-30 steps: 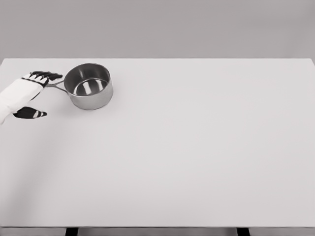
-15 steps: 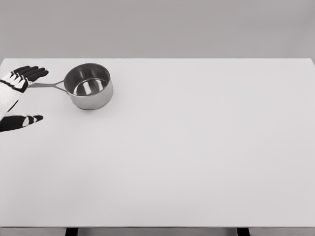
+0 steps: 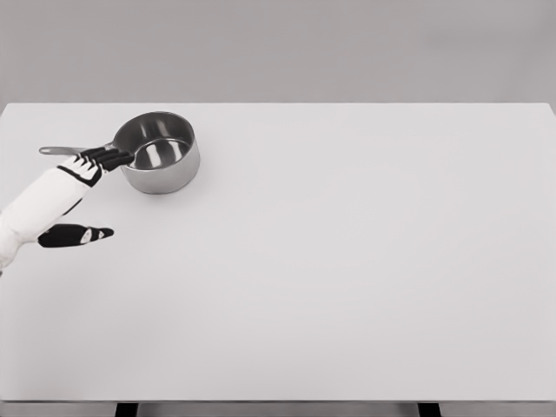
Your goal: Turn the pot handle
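We count one pot [image 3: 157,154], steel, upright, at the far left of the table [image 3: 347,261]. We count one handle [image 3: 74,150] on it, a thin bar pointing left from the pot's left wall, ending well short of the table's left edge.

We count one hand, the left hand [image 3: 76,187], its white arm entering at the left edge of the picture. Its dark fingers [image 3: 111,157] lie stretched out together, their tips against or just in front of the pot's near-left wall where the handle joins; we cannot tell whether they touch. The thumb [image 3: 76,234] stands apart, nearer to us, pointing right. The hand grips nothing.

The fingers cover the handle's root. The arm is cut off by the picture's edge. Two dark table legs [image 3: 127,409] show at the near edge, barely.
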You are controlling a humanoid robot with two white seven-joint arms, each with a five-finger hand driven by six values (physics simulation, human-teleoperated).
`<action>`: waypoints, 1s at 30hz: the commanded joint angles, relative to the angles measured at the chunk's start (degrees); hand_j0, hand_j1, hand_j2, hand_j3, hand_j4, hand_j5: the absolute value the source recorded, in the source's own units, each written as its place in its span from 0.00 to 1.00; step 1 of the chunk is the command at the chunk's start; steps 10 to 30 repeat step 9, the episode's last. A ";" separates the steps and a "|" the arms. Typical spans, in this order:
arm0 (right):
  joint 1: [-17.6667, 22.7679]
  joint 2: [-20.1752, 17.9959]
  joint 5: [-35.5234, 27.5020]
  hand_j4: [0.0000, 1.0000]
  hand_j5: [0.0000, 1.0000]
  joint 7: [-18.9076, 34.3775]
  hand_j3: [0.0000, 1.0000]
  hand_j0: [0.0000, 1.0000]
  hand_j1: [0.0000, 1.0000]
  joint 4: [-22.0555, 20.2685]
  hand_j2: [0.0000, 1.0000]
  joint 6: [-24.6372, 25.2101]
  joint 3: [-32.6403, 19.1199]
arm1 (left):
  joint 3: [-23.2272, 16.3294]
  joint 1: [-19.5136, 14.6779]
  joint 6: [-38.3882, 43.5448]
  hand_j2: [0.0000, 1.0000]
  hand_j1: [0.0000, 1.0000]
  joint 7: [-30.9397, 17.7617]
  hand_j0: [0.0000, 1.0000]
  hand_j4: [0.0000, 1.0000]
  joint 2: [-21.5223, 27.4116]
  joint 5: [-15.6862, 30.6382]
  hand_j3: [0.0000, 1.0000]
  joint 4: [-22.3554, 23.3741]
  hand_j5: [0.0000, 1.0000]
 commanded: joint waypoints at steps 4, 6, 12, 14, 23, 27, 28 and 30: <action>0.00 0.00 0.01 1.00 1.00 0.03 1.00 1.00 1.00 0.00 1.00 0.02 0.00 | -0.41 0.00 0.12 1.00 1.00 -1.16 1.00 1.00 -0.35 0.73 1.00 -0.73 1.00; 0.00 0.00 0.01 1.00 1.00 0.03 1.00 1.00 1.00 0.00 1.00 0.02 0.00 | -0.32 -0.09 0.12 1.00 1.00 -1.34 1.00 1.00 -0.27 0.82 1.00 -0.99 1.00; 0.00 0.00 0.01 1.00 1.00 -0.06 1.00 1.00 1.00 0.00 1.00 0.02 0.00 | -0.32 0.00 0.12 1.00 1.00 -1.34 1.00 1.00 -0.35 0.73 1.00 -0.90 1.00; 0.00 0.00 0.01 1.00 1.00 -0.06 1.00 1.00 1.00 0.00 1.00 0.02 0.00 | -0.32 0.00 0.12 1.00 1.00 -1.34 1.00 1.00 -0.35 0.73 1.00 -0.90 1.00; 0.00 0.00 0.01 1.00 1.00 -0.06 1.00 1.00 1.00 0.00 1.00 0.02 0.00 | -0.32 0.00 0.12 1.00 1.00 -1.34 1.00 1.00 -0.35 0.73 1.00 -0.90 1.00; 0.00 0.00 0.01 1.00 1.00 -0.06 1.00 1.00 1.00 0.00 1.00 0.02 0.00 | -0.32 0.00 0.12 1.00 1.00 -1.34 1.00 1.00 -0.35 0.73 1.00 -0.90 1.00; 0.00 0.00 0.01 1.00 1.00 -0.06 1.00 1.00 1.00 0.00 1.00 0.02 0.00 | -0.32 0.00 0.12 1.00 1.00 -1.34 1.00 1.00 -0.35 0.73 1.00 -0.90 1.00; 0.00 0.00 0.01 1.00 1.00 -0.06 1.00 1.00 1.00 0.00 1.00 0.02 0.00 | -0.32 0.00 0.12 1.00 1.00 -1.34 1.00 1.00 -0.35 0.73 1.00 -0.90 1.00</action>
